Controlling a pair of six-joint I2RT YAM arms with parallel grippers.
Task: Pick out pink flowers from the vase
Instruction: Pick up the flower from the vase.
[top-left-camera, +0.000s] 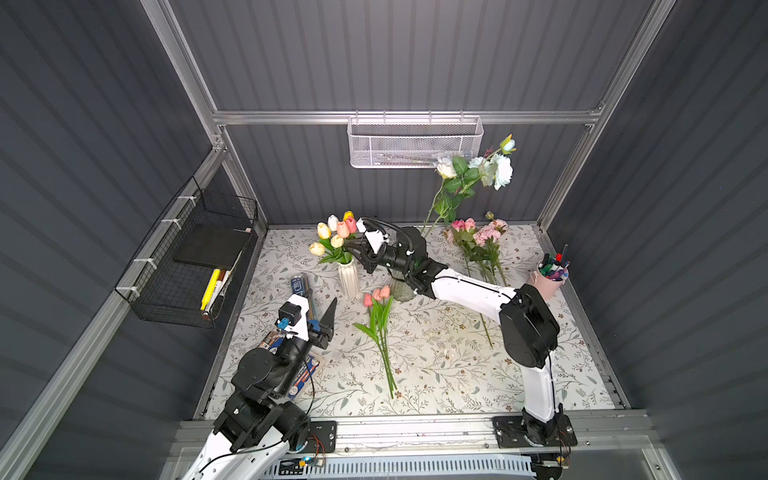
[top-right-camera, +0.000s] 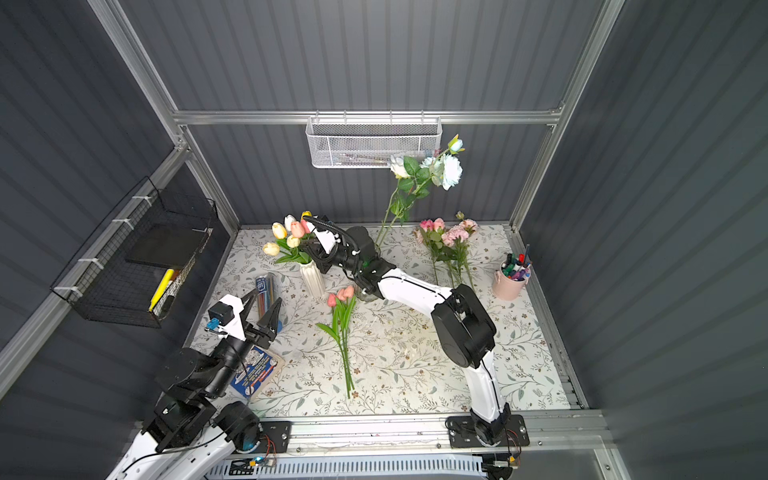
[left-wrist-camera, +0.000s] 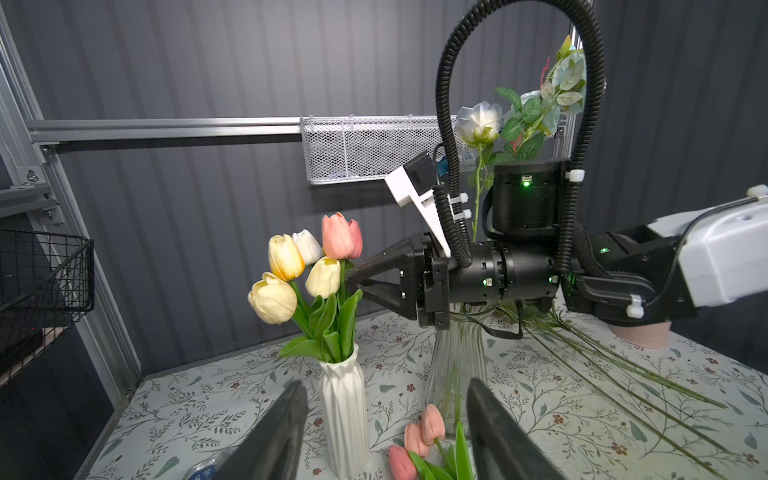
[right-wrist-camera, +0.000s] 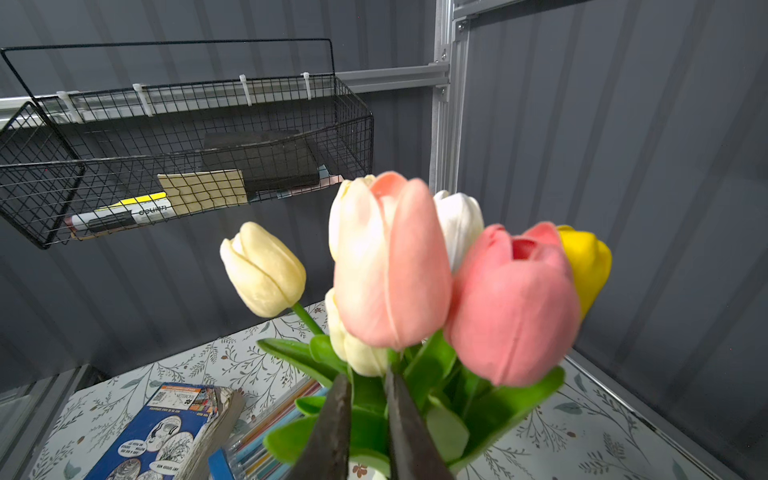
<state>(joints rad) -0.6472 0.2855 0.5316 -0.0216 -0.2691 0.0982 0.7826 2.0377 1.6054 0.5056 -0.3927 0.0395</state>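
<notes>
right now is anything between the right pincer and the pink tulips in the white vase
Nothing solid: the right pincer sits at the stems of the pink tulips, with only green leaves crowding its tips.

You have two pink tulips standing upright in the white ribbed vase, a paler salmon one and a deeper pink one just beside it, both blooms closed and above the green leaves. Three coral-pink tulips lie flat on the table just in front of that vase, heads bunched together toward it, stems running side by side toward the front edge. Well apart, near the back right corner, your pink roses and ruffled pale pink peonies lie in a loose bunch, heads toward the back wall.
</notes>
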